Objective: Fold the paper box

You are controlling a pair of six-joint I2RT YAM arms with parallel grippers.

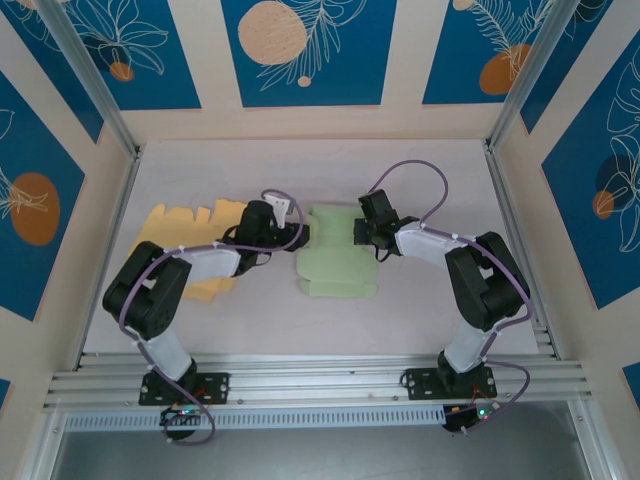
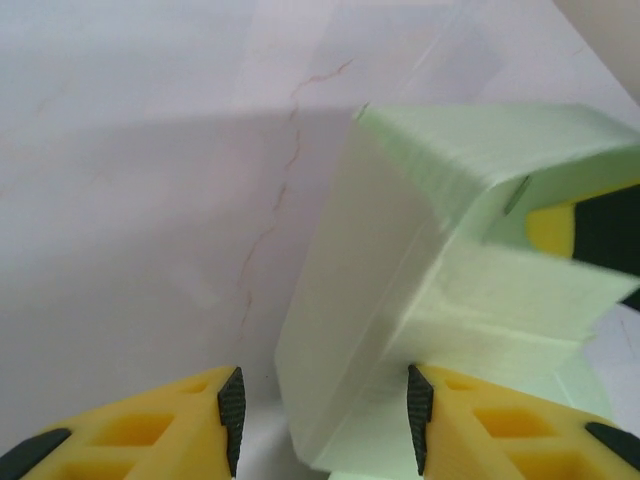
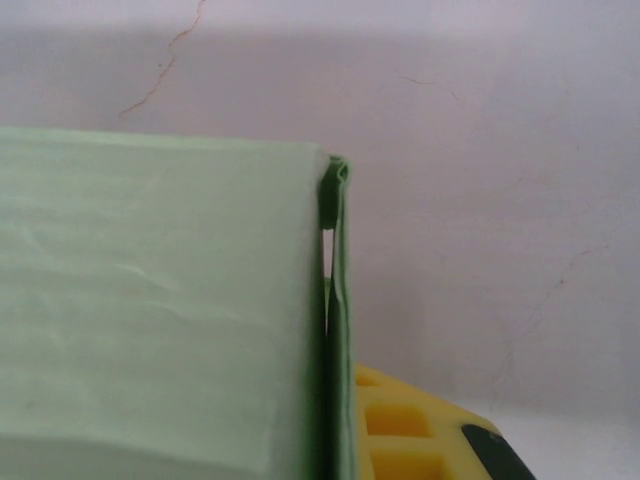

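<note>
The pale green paper box (image 1: 335, 265) is half-folded. The right end effector (image 1: 358, 232) grasps its wall; the left end effector (image 1: 301, 240), released, straddles it.

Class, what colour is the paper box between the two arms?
The paper box is pale green, clearest in the top view.

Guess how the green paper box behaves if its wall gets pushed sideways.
Likely floppy: the green paper box is thin sheet, and its doubled flap gapes slightly. It is probably light, so a push may slide it on the smooth table unless the right tool, clamped on that flap, holds it.
</note>
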